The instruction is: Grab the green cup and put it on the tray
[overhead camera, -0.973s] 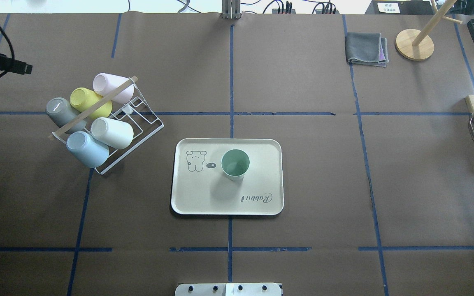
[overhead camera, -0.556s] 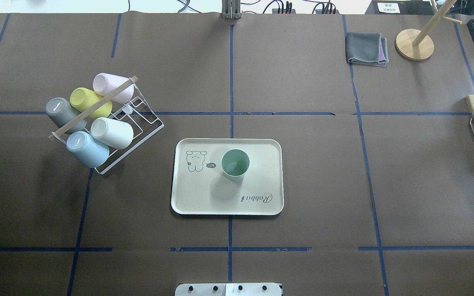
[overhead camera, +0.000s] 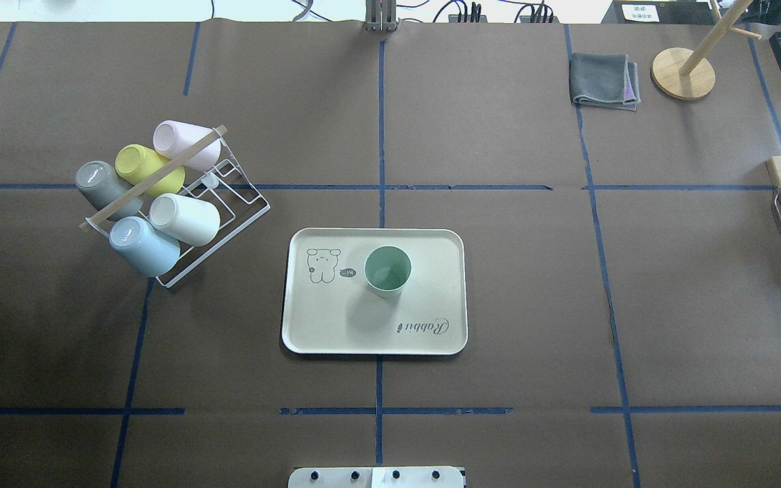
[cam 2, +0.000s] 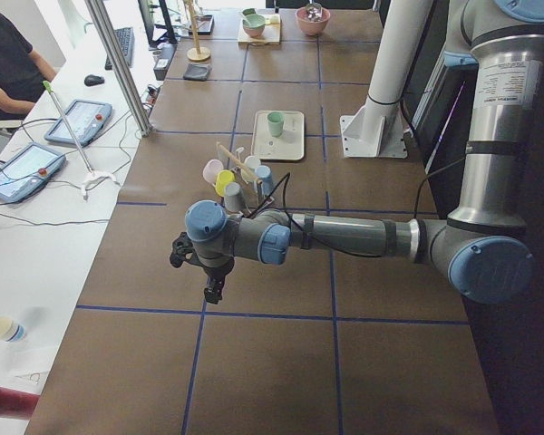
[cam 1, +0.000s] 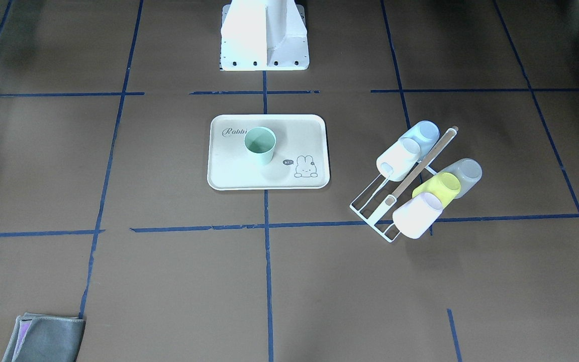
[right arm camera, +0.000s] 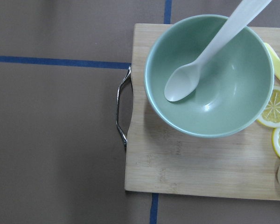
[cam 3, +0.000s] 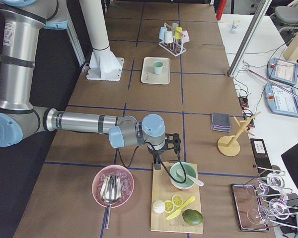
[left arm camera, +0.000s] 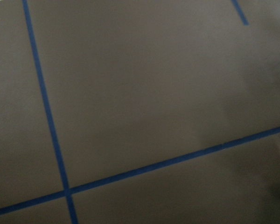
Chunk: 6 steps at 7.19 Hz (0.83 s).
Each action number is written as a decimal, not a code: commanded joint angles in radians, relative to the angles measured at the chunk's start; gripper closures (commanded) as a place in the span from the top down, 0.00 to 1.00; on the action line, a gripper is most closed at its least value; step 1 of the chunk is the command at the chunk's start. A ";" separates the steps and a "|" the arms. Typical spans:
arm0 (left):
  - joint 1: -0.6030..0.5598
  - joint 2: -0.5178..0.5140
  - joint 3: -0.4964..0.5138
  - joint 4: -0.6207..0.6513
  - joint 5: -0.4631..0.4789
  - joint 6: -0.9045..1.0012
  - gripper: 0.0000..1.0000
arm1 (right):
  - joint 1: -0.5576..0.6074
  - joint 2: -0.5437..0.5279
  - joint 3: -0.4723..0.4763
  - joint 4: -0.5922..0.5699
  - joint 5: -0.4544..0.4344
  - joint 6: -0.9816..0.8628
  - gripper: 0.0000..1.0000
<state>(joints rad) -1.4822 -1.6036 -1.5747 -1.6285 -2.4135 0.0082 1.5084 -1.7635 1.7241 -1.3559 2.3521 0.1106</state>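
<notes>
The green cup (overhead camera: 387, 271) stands upright, mouth up, near the middle of the cream tray (overhead camera: 309, 339), beside the bunny drawing; nothing touches it. The front-facing view shows the same cup (cam 1: 260, 145) on the tray (cam 1: 219, 173). My left gripper (cam 2: 213, 292) hangs low over bare table far toward my left end, well away from the tray. My right gripper (cam 3: 158, 163) hovers by a wooden board at the opposite end. Each shows only in a side view, but both are wide open.
A white wire rack (overhead camera: 241, 203) holding several tipped cups sits left of the tray. A grey cloth (overhead camera: 604, 80) and a wooden stand (overhead camera: 683, 73) lie at the far right. Under my right wrist, a wooden board (right arm camera: 177, 163) carries a green bowl (right arm camera: 224, 98) with a spoon.
The left arm's black tip at the overhead view's upper left edge one second ago has gone out of that view. Cup and tray have not moved.
</notes>
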 commanded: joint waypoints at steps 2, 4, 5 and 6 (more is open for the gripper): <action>-0.012 0.046 -0.025 0.052 -0.035 -0.048 1.00 | 0.064 0.093 0.037 -0.346 0.001 -0.223 1.00; -0.010 0.048 -0.054 0.056 -0.023 -0.048 1.00 | 0.093 0.127 0.038 -0.437 0.000 -0.307 1.00; -0.013 0.059 -0.068 0.058 -0.027 -0.048 1.00 | 0.093 0.116 0.037 -0.437 -0.016 -0.307 1.00; -0.012 0.068 -0.106 0.112 -0.027 -0.054 1.00 | 0.092 0.115 0.035 -0.437 -0.017 -0.308 1.00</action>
<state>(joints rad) -1.4942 -1.5457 -1.6449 -1.5590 -2.4400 -0.0413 1.5994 -1.6462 1.7608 -1.7871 2.3412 -0.1909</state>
